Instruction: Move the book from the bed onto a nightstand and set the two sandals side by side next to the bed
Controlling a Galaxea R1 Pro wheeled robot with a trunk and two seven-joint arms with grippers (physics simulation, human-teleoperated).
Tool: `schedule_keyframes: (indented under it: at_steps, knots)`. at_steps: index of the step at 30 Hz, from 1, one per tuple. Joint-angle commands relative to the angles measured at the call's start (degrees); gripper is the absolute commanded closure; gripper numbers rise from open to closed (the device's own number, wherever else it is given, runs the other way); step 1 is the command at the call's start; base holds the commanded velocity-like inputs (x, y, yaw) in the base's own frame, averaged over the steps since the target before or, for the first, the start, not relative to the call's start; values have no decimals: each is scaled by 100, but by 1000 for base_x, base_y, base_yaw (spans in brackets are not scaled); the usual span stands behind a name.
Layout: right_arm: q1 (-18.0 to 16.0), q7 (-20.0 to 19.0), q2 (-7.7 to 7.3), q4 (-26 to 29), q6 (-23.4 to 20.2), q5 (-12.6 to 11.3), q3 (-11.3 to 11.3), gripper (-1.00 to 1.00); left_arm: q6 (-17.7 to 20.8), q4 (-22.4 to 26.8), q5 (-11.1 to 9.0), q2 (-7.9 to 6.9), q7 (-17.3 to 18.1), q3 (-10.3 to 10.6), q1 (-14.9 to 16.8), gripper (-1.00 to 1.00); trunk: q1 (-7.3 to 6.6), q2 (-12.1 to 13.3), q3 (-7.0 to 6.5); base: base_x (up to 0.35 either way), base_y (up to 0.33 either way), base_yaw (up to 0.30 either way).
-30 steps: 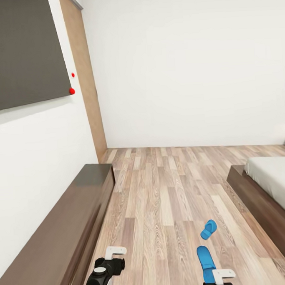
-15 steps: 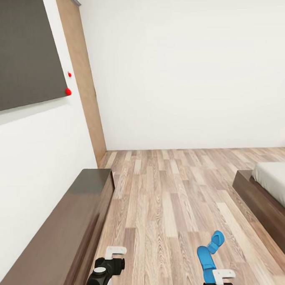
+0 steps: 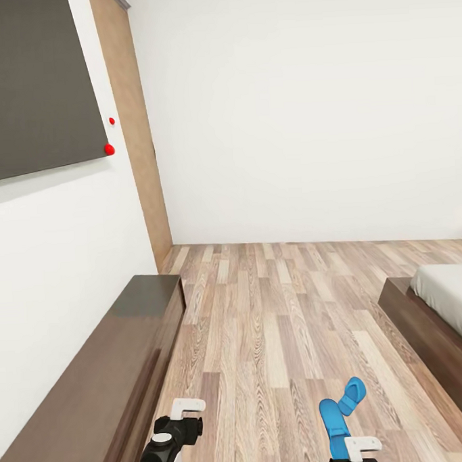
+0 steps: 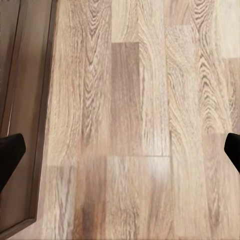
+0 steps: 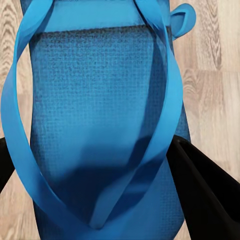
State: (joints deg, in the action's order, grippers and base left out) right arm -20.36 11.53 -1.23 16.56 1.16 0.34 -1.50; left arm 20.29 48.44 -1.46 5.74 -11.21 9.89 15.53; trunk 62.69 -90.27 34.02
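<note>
Carrying no lettering I can read, a bright blue sandal (image 5: 100,115) with a dimpled sole is sitting pinched in the right gripper (image 3: 354,448) above the floor (image 3: 263,324), its mate (image 3: 352,395) lying apart from it, while the left gripper (image 4: 120,150) is hanging wide apart, empty.

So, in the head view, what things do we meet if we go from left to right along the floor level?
Long dark-wood bench → left gripper → held blue sandal → bed.
</note>
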Motion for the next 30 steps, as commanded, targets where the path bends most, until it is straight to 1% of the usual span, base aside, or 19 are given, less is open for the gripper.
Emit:
schedule_keyframes:
  at_steps: [1, 12, 20, 26, 30]
  knots:
    - [-3, 21, -1, -4, 16, -8, -12, 100, 26, 8, -13, -3, -38, 19, 3, -100, 0, -3, 6, 32, 30, 0]
    - [-3, 21, 4, -11, 16, -2, -16, 100, 11, 8, -12, -3, -39, 85, 3, -100, 0, -3, 6, 45, 71, 0]
    - [-3, 24, 6, -13, 16, 0, -16, 100, 2, 11, -12, -3, -39, 91, 3, -100, 0, -3, 6, 16, 36, 0]
    - [-3, 22, 7, -13, 16, 0, -17, 100, 4, 8, -12, -3, -39, 98, 3, -100, 0, -3, 6, 99, 63, 0]
    - [-3, 21, 6, -13, 16, 1, -17, 100, 2, 8, -12, -4, -39, 155, 0, -100, 0, -3, 6, 34, 13, 0]
